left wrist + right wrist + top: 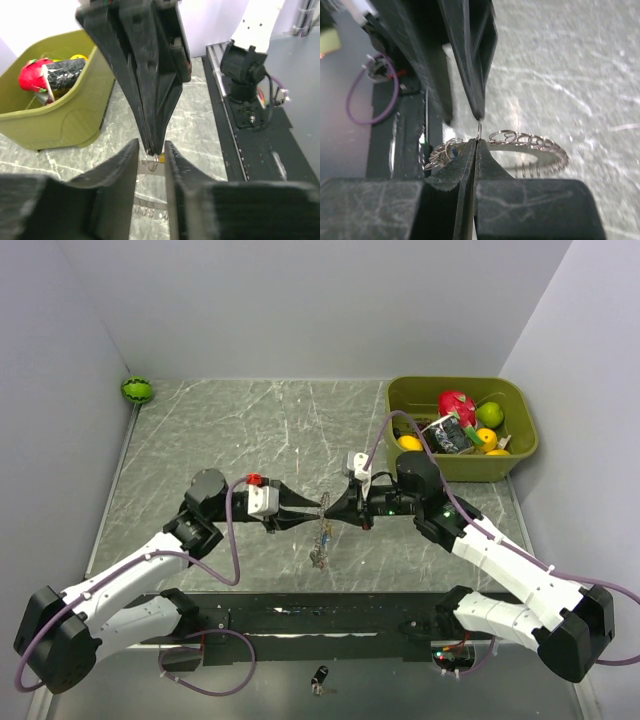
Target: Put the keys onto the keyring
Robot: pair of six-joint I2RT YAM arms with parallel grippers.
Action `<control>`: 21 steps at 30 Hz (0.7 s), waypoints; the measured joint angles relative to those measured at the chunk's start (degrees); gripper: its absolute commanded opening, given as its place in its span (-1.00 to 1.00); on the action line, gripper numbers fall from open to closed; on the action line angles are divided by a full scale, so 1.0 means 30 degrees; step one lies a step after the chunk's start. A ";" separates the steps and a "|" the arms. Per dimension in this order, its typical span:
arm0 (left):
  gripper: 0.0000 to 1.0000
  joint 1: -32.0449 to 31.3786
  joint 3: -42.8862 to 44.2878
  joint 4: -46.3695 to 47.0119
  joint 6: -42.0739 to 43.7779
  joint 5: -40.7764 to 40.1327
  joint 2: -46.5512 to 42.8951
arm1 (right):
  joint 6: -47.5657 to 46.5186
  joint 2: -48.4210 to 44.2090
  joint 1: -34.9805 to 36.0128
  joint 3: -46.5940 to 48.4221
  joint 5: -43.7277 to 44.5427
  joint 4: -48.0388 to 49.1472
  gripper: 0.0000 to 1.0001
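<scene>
The keyring (322, 538) hangs in mid-air between the two grippers, above the table's middle. In the right wrist view it is a grey ring (550, 150) edged with small wire loops. My right gripper (477, 141) is shut on one small loop (479, 131) at its rim. My left gripper (151, 145) is open, tip to tip with the right gripper (332, 508). A blue key head (453, 151) shows among the loops. A tan bit (162, 157) shows by the right fingertips. Other keys are too small to make out.
An olive bin (520, 445) of toy fruit stands at the back right and also shows in the left wrist view (55, 120). A green ball (137, 390) lies in the back left corner. A small black fob (319, 677) lies beyond the black rail (300, 615) at the near edge.
</scene>
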 measured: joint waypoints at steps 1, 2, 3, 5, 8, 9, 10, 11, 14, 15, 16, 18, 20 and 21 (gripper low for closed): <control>-0.16 -0.0029 0.0568 -0.0933 0.0335 0.0168 0.0022 | -0.0197 -0.0015 0.0000 0.0000 0.0175 -0.0364 -1.00; -0.09 -0.0036 0.1056 -0.1617 0.0714 0.0306 0.0095 | -0.0386 -0.0036 0.0000 0.0000 0.0306 -0.0692 -1.00; 0.05 -0.0051 0.1588 -0.2470 0.1137 0.0401 0.0175 | -0.0561 -0.0102 0.0000 0.0000 0.0430 -0.1005 -1.00; 0.15 -0.0066 0.2681 -0.4277 0.1880 0.0568 0.0393 | -0.0882 -0.0262 0.0000 0.0000 0.0612 -0.1596 -1.00; 0.19 -0.0189 0.4182 -0.6878 0.2776 0.0721 0.0903 | -0.1333 -0.0495 0.0000 0.0000 0.0656 -0.2295 -1.00; 0.19 -0.0277 0.4677 -0.7839 0.3147 0.0765 0.1115 | -0.1457 -0.0525 0.0000 0.0000 0.0648 -0.2455 -1.00; 0.17 -0.0393 0.5158 -0.8859 0.3519 0.0772 0.1319 | -0.1588 -0.0546 0.0000 0.0000 0.0627 -0.2637 -1.00; 0.16 -0.0510 0.5610 -0.9806 0.3840 0.0772 0.1559 | -0.1698 -0.0546 0.0000 0.0000 0.0605 -0.2812 -1.00; 0.16 -0.0845 0.6900 -1.2378 0.4699 0.0619 0.2368 | -0.1996 -0.0546 0.0000 0.0000 0.0481 -0.3308 -1.00; 0.16 -0.0947 0.7293 -1.3158 0.4983 0.0517 0.2659 | -0.2062 -0.0546 0.0000 0.0000 0.0459 -0.3453 -1.00; 0.16 -0.1042 0.7643 -1.3879 0.5173 0.0408 0.2951 | -0.2106 -0.0546 0.0000 0.0000 0.0423 -0.3541 -1.00; 0.16 -0.1209 0.8225 -1.5147 0.5537 0.0211 0.3534 | -0.2171 -0.0546 0.0000 0.0000 0.0350 -0.3738 -1.00; 0.15 -0.1370 0.8531 -1.5919 0.5705 -0.0015 0.3956 | -0.2178 -0.0546 0.0000 0.0000 0.0335 -0.3759 -1.00; 0.13 -0.1464 0.8648 -1.6262 0.5799 -0.0160 0.4175 | -0.2178 -0.0554 0.0000 0.0000 0.0335 -0.3759 -1.00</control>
